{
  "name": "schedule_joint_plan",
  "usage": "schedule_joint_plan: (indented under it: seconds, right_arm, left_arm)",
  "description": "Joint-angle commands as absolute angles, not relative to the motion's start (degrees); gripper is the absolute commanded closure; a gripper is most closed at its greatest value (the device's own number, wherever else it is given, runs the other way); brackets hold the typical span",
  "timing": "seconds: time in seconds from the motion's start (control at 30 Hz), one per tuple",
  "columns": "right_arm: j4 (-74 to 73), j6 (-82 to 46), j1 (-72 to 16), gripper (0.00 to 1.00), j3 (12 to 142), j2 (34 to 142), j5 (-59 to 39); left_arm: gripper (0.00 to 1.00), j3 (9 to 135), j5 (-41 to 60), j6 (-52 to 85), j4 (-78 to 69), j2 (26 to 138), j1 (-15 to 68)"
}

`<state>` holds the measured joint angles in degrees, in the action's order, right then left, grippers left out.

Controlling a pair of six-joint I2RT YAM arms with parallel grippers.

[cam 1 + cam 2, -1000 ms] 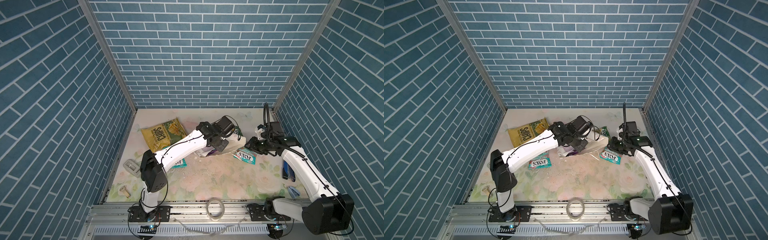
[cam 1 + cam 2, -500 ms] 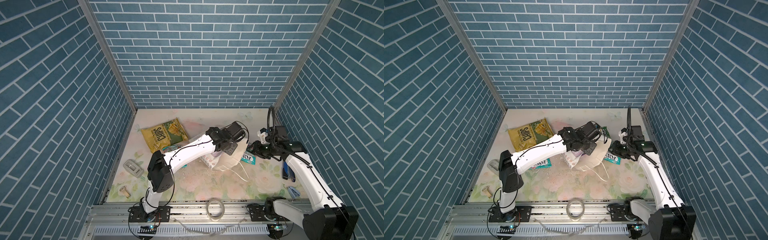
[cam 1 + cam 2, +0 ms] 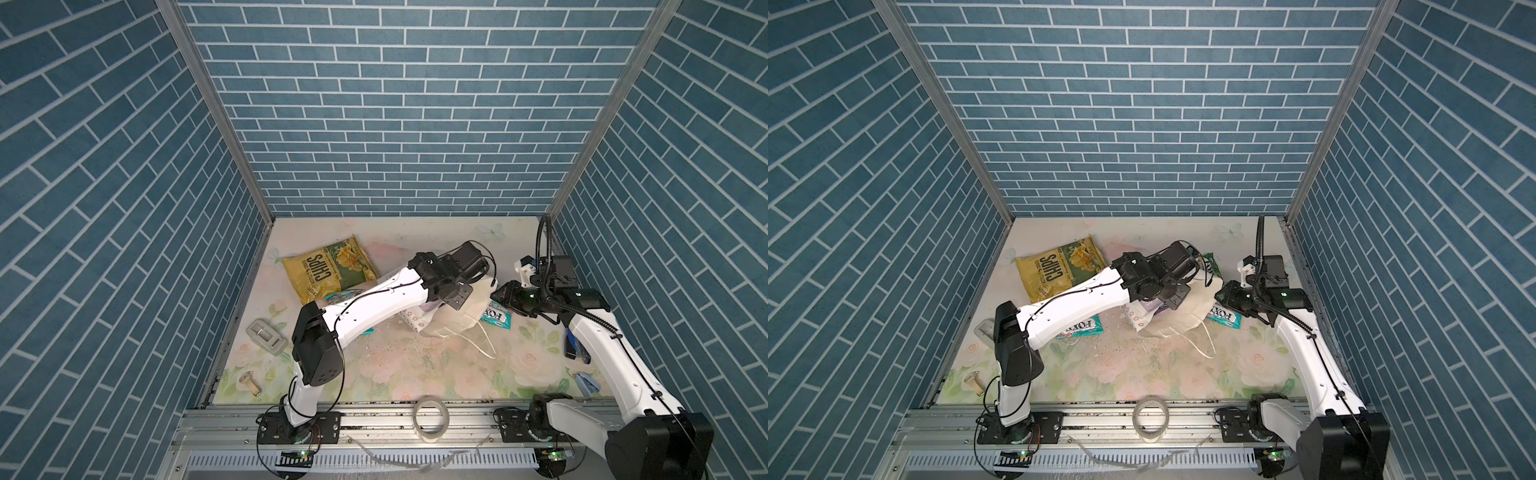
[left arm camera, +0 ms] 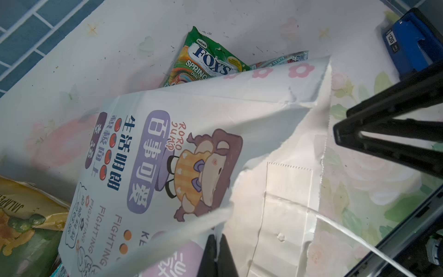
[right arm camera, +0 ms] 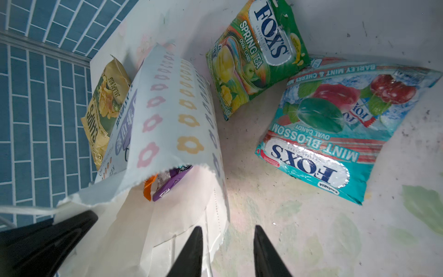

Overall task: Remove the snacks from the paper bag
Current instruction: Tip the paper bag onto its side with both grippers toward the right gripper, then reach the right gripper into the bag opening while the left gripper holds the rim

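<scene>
Paper bag (image 3: 465, 320) lies on side, mid tabletop (image 3: 395, 374). Left claw (image 4: 217, 251) pinched together on bag's torn rim. Right claw (image 5: 227, 242) apart beside bag mouth, seemingly gripping nothing. Purple packet (image 5: 171, 183) and orange packet (image 5: 148, 189) sit in mouth. Chips bag (image 3: 328, 270), two teal FOX'S packets (image 5: 318, 134), green FOX'S packet (image 5: 254, 55) lie outside: 4 out.

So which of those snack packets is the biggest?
The yellow CHIPS bag, flat near the back left corner; it is far larger than any FOX'S packet, like the teal one beside the paper bag.
</scene>
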<state>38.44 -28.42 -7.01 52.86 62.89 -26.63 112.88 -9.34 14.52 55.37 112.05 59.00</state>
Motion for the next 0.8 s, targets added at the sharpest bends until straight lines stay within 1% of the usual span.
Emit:
schedule_joint_plan:
  seconds: [0.0, 0.1, 0.17, 0.3, 0.4, 0.47, 0.57, 0.67, 0.77]
  right_arm:
    - [32.8, -31.0, -6.8, 0.64, 51.5, 62.8, -27.6]
    - [31.0, -31.0, -6.8, 0.64, 50.3, 63.7, -27.1]
    - [30.1, -30.9, -6.8, 0.66, 49.7, 64.5, -26.0]
    - [25.9, -31.9, -6.8, 0.77, 47.9, 64.9, -25.5]
    - [23.2, -33.0, -6.9, 0.88, 46.4, 65.3, -26.0]
    - [21.8, -34.1, -6.9, 0.94, 45.1, 65.5, -26.4]
    - [20.0, -36.3, -8.1, 0.95, 42.5, 64.5, -26.6]
    - [18.8, -38.2, -11.2, 0.96, 40.3, 63.3, -24.8]
    - [17.7, -40.0, -14.5, 1.00, 39.4, 63.2, -22.4]
  left_arm:
    - [1.00, 111.9, -8.9, 13.5, 58.0, 110.0, 58.2]
    - [1.00, 111.6, -8.3, 13.5, 58.0, 109.7, 58.1]
    - [1.00, 111.6, -8.0, 13.7, 58.0, 109.6, 58.2]
    - [1.00, 111.6, -8.3, 14.1, 57.9, 109.7, 58.2]
    - [1.00, 112.8, -9.4, 14.2, 58.6, 111.1, 57.9]
    - [1.00, 114.6, -10.6, 14.5, 59.7, 112.6, 57.6]
    - [1.00, 117.0, -12.1, 15.2, 60.9, 114.5, 57.0]
    - [1.00, 117.7, -14.0, 15.6, 61.1, 115.0, 56.6]
    - [1.00, 118.0, -16.5, 15.9, 61.8, 114.8, 56.6]
